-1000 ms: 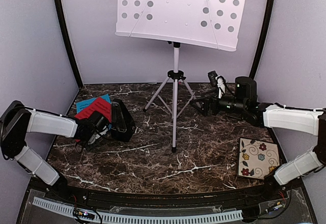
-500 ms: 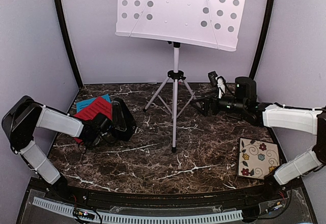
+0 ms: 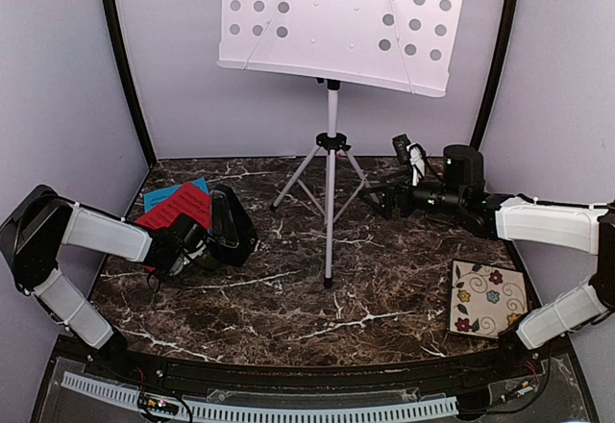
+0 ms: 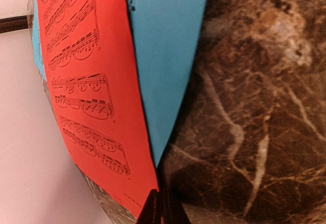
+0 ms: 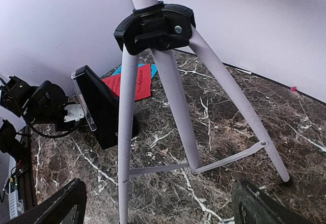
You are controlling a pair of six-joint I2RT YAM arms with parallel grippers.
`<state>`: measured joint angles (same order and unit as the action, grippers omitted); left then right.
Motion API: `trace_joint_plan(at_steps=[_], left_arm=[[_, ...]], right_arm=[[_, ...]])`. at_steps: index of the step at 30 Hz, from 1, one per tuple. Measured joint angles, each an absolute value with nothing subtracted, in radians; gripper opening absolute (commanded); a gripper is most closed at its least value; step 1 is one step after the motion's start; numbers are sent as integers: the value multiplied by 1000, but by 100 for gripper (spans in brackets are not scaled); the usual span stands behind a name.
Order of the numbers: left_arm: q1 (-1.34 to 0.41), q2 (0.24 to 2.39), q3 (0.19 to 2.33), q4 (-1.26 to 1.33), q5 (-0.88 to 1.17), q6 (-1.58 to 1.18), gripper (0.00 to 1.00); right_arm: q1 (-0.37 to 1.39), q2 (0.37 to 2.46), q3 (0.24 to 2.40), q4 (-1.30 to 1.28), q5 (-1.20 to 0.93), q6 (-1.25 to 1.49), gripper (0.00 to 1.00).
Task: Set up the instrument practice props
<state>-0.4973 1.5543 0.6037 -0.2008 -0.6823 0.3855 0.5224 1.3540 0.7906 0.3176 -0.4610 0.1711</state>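
The white music stand (image 3: 331,173) rises at the middle back on its tripod, its perforated desk (image 3: 341,14) bare. A red sheet-music page (image 3: 181,204) lies over a cyan-blue page (image 3: 165,192) at the far left, and the black pyramid metronome (image 3: 231,226) stands just right of them. My left gripper (image 3: 165,258) is low at the pages' near edge. In the left wrist view its fingertips (image 4: 151,211) sit pressed together on the corner of the red page (image 4: 86,81), beside the blue page (image 4: 165,46). My right gripper (image 5: 163,208) is wide open with nothing in it, facing the tripod legs (image 5: 170,96).
A floral square tile (image 3: 488,298) lies at the near right. Curved purple walls close in the dark marble table (image 3: 288,308). The tripod's three legs spread across the middle back. In the right wrist view the metronome (image 5: 104,112) stands left of the near leg.
My left gripper has closed onto the corner of the red page, and its arm has shifted a little. The right arm has not moved.
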Motion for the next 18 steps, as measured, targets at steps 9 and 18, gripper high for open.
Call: trace_joint_plan(at_steps=[9, 18], left_arm=[[-498, 1518, 590, -197, -620, 375, 0], [-498, 1389, 584, -197, -515, 350, 0]], right_arm=[[522, 1354, 791, 317, -461, 174, 100], [522, 1354, 791, 317, -461, 175, 100]])
